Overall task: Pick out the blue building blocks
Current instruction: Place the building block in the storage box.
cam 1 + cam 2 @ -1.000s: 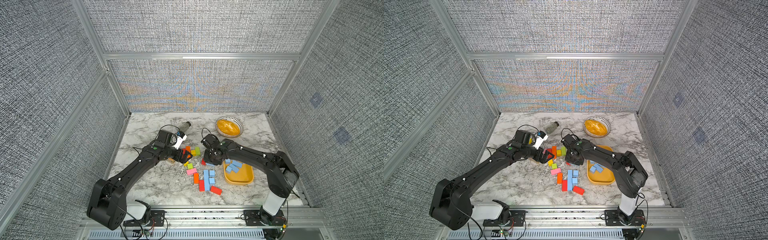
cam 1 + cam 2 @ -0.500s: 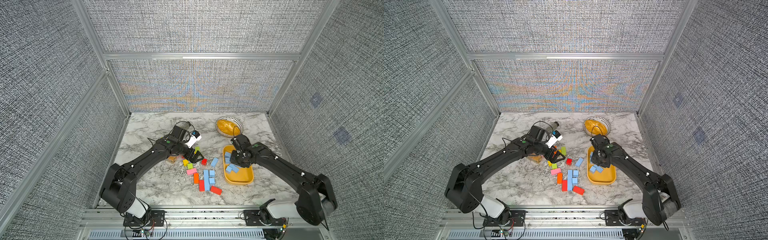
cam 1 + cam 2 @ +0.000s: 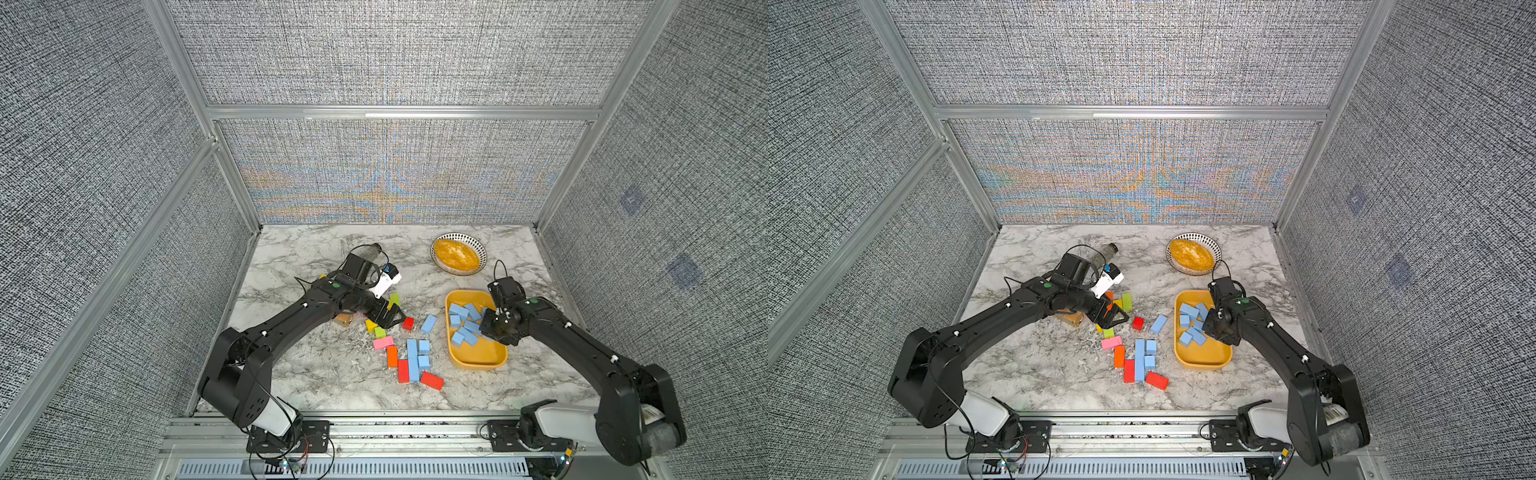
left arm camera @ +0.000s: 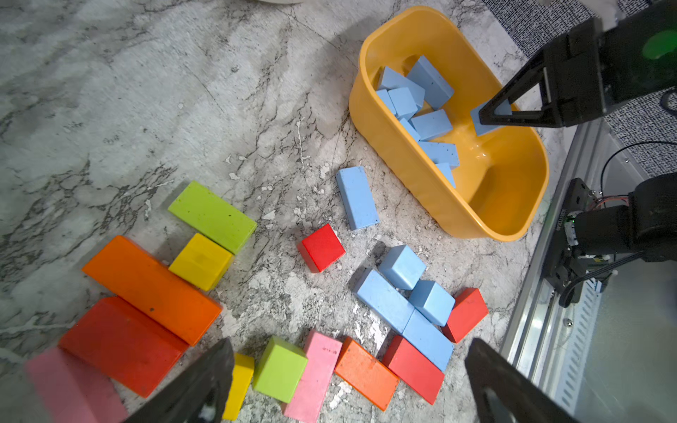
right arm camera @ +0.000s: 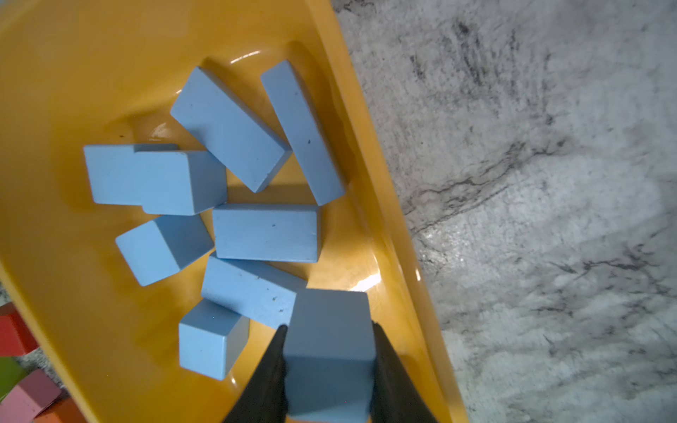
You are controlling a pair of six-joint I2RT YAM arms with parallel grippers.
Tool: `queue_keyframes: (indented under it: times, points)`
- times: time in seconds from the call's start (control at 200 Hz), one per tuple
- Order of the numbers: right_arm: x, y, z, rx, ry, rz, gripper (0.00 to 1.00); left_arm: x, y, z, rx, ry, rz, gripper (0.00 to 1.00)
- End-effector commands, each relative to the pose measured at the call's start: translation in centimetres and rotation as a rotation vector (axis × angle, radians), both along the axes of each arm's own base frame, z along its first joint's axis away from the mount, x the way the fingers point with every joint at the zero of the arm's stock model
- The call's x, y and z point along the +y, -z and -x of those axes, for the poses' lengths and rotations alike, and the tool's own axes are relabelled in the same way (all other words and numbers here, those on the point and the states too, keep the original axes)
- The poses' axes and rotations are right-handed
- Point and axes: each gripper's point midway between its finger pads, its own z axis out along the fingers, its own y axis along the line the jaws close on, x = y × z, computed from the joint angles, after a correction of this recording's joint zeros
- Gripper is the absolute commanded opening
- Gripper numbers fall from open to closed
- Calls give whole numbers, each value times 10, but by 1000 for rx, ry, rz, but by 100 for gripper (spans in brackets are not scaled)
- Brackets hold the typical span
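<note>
My right gripper (image 5: 329,329) is shut on a light blue block (image 5: 329,311) and hangs over the near right part of the yellow tub (image 3: 478,365). Several blue blocks (image 5: 265,232) lie in the tub's far half. On the marble, one blue bar (image 3: 429,323) lies alone left of the tub. A long blue bar (image 3: 412,359) and two blue cubes (image 3: 424,346) sit nearer the front. My left gripper (image 3: 392,318) is open above the mixed pile, with nothing between its fingers. In the left wrist view it (image 4: 350,346) frames pink, green and orange blocks.
Red (image 3: 408,323), orange (image 3: 392,356), pink (image 3: 383,343), green (image 3: 394,298) and yellow blocks lie left of the blue ones. A patterned bowl (image 3: 457,254) with orange filling stands at the back right. A bottle (image 3: 370,251) lies behind the left arm. A metal rail (image 3: 374,419) edges the front.
My right gripper has carried the blue block from the pile rightward to over the tub. The left arm has swung right along the pile, still open.
</note>
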Motion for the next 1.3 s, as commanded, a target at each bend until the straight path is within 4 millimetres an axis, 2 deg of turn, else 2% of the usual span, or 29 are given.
queue_keyframes:
  times: [0.0,0.105,0.215,0.275,0.5,0.601,0.731,0.916,1.011,1.111,1.296]
  points:
    - [-4,-2,-9,-6,-10,41,32,3,0,1,-8,2,-15,100]
    - [-7,-4,-11,9,-15,68,38,4,0,0,-13,1,-20,100]
    - [-7,-8,-13,8,-17,71,51,4,0,0,-15,1,-22,100]
    - [-8,-12,-13,5,-15,76,55,4,0,0,-17,-1,-24,100]
    - [1,-27,-14,-16,-32,62,56,4,2,-1,-16,-6,-27,100]
    - [15,-33,-12,-33,-57,45,56,5,2,-1,-25,5,-31,100]
    - [47,-48,-13,-100,-100,-3,56,7,1,3,-65,57,-53,98]
    - [88,-71,-22,-260,-106,-184,56,4,8,11,-173,188,-126,96]
    - [105,-80,-29,-322,-107,-281,54,-2,19,14,-220,258,-187,96]
    - [116,-84,-35,-339,-112,-304,54,-9,34,20,-236,331,-245,95]
    - [132,-73,-34,-282,-179,-259,54,-15,66,24,-322,495,-386,94]
